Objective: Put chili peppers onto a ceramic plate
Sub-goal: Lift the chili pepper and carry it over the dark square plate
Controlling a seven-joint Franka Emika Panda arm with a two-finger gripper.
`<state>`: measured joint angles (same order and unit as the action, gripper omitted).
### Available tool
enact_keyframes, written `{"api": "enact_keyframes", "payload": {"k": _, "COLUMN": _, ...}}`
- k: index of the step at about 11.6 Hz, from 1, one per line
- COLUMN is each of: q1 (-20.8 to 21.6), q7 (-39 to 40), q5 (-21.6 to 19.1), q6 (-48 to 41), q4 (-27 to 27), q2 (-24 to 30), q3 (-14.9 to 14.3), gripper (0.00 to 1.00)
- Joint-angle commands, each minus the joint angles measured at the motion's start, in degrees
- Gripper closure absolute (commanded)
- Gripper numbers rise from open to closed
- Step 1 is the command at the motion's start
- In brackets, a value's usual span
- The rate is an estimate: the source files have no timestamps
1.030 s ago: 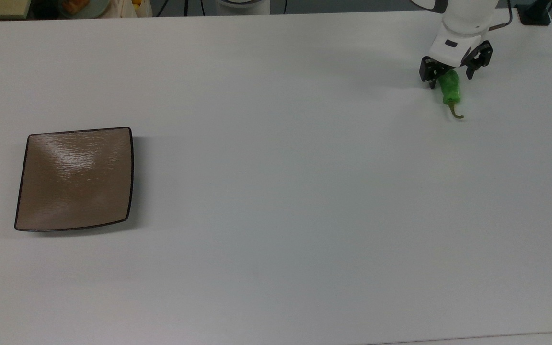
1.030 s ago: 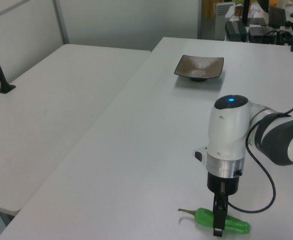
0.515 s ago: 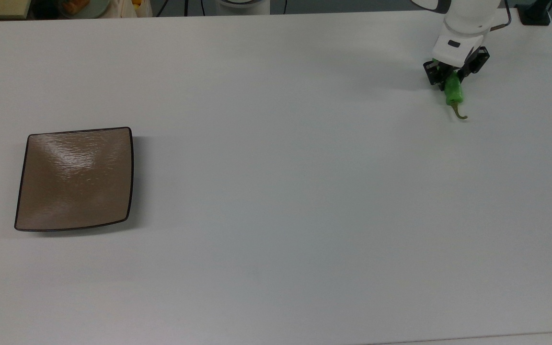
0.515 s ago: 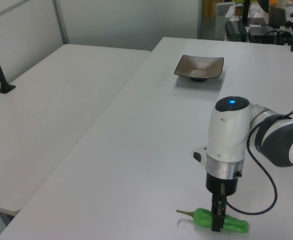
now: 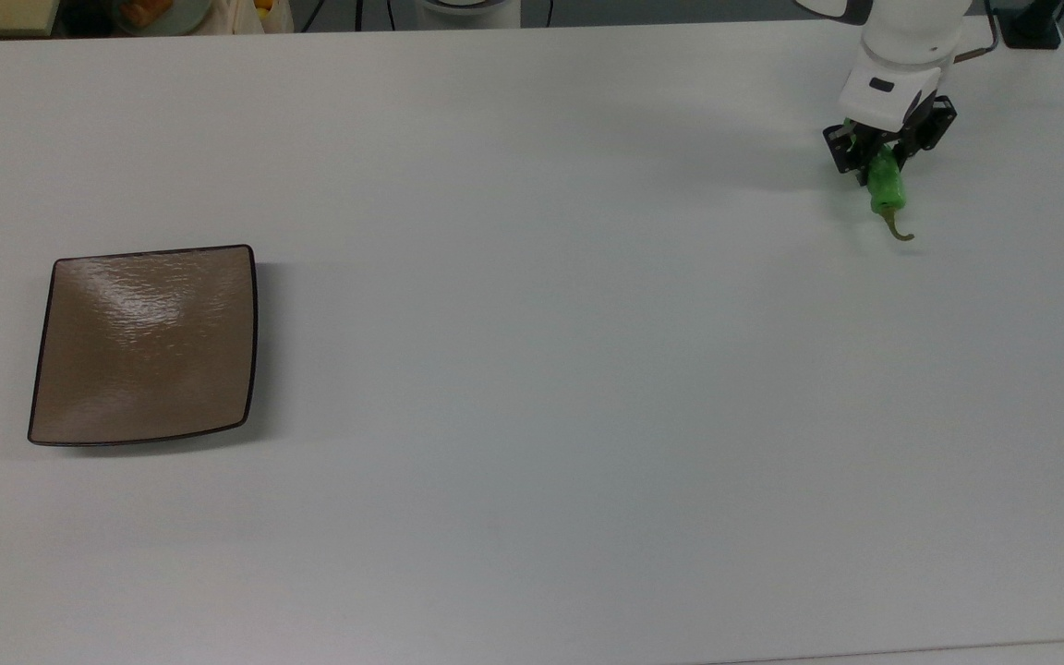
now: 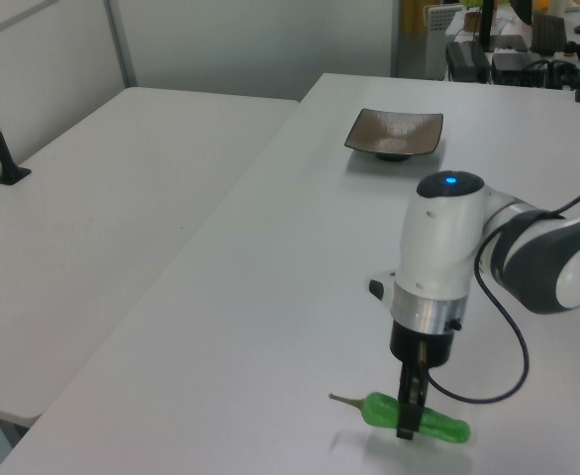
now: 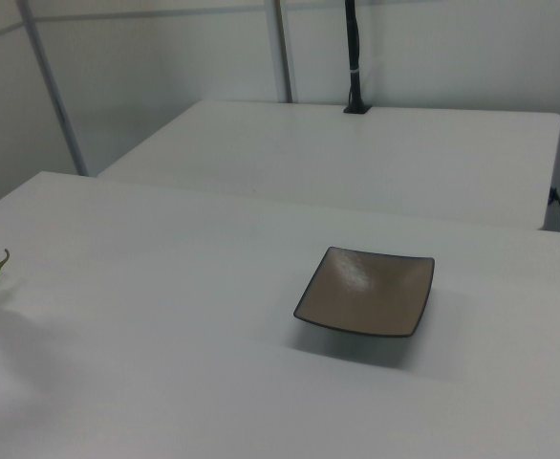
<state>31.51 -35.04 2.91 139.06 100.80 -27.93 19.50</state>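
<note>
Chili pepper (image 5: 886,187) between closed jaws

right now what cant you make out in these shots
- Pepper: in the top view its upper end is hidden between the fingers of the gripper; in the right view the picture's left edge cuts it, leaving a green tip.
- Gripper: in the left view one finger covers the pepper's middle, so the contact is unseen.
- Plate: its underside is hidden in the top and right views.
</note>
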Motion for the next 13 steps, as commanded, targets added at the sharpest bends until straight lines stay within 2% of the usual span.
{"api": "enact_keyframes", "payload": {"k": 1, "q1": -1.8, "q7": 1.3, "q5": 4.0, "q6": -0.5, "q4": -0.3, "q2": 2.1, "q3": -0.5, "gripper": 0.86}}
{"api": "enact_keyframes", "payload": {"k": 3, "q1": -3.8, "q7": 5.1, "q5": 5.3, "q6": -5.4, "q4": -0.3, "q2": 4.6, "q3": -1.5, "gripper": 0.86}}
{"api": "enact_keyframes", "payload": {"k": 8, "q1": -6.6, "q7": 16.6, "q5": 5.3, "q6": -15.6, "q4": -0.4, "q2": 9.8, "q3": -7.4, "gripper": 0.85}}
{"api": "enact_keyframes", "payload": {"k": 13, "q1": -9.6, "q7": 28.1, "q5": 4.5, "q6": -17.5, "q4": -1.6, "q2": 12.7, "q3": -17.6, "gripper": 0.85}}
